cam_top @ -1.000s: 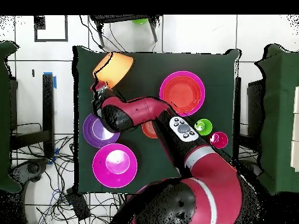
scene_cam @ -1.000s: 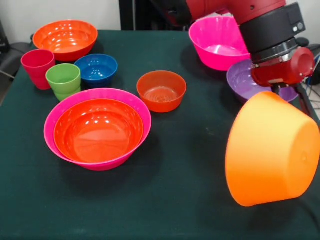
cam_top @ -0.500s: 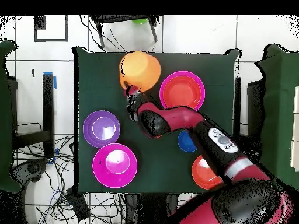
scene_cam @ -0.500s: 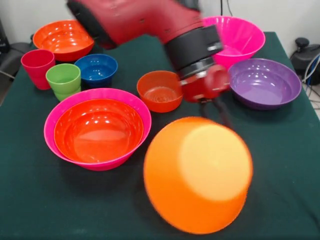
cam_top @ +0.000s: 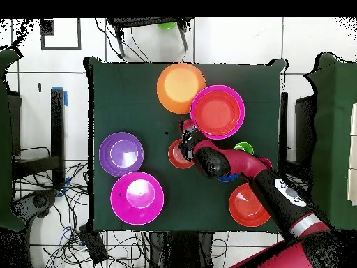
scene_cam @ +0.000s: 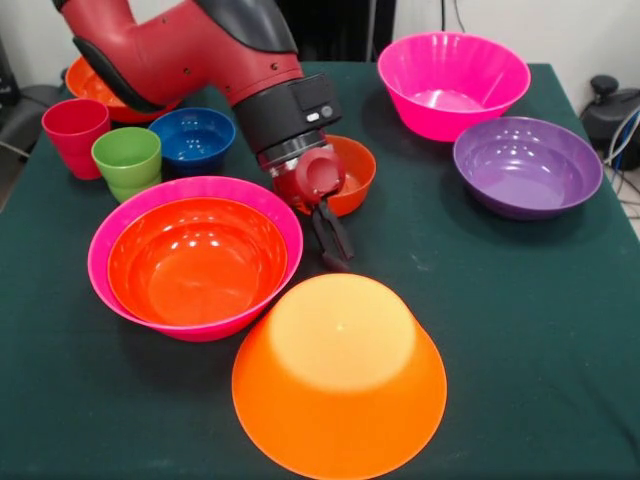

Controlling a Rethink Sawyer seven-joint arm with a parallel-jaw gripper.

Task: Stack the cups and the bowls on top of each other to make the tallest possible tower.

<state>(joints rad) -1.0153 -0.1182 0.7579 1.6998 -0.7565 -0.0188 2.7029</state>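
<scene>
The large light orange bowl (scene_cam: 340,385) lies upside down near the table's front edge; it also shows in the overhead view (cam_top: 180,87). My gripper (scene_cam: 335,250) hangs just behind it and beside the tower, with nothing seen in it. The tower is a red-orange bowl (scene_cam: 195,260) nested in a large magenta bowl (scene_cam: 110,225). The red-pink cup (scene_cam: 75,135) and the lime green cup (scene_cam: 127,160) stand at the left. The small blue bowl (scene_cam: 193,135) is behind them. The small orange-red bowl (scene_cam: 355,170) is partly hidden by my wrist.
A second large magenta bowl (scene_cam: 453,80) and a purple bowl (scene_cam: 527,165) stand at the right. Another red-orange bowl (scene_cam: 82,78) at the back left is mostly hidden behind my arm (scene_cam: 190,45). The dark green cloth ends at the table edges.
My arm swung from the right side to the middle with the light orange bowl. The bowl turned over and now lies upside down on the table, free of my gripper.
</scene>
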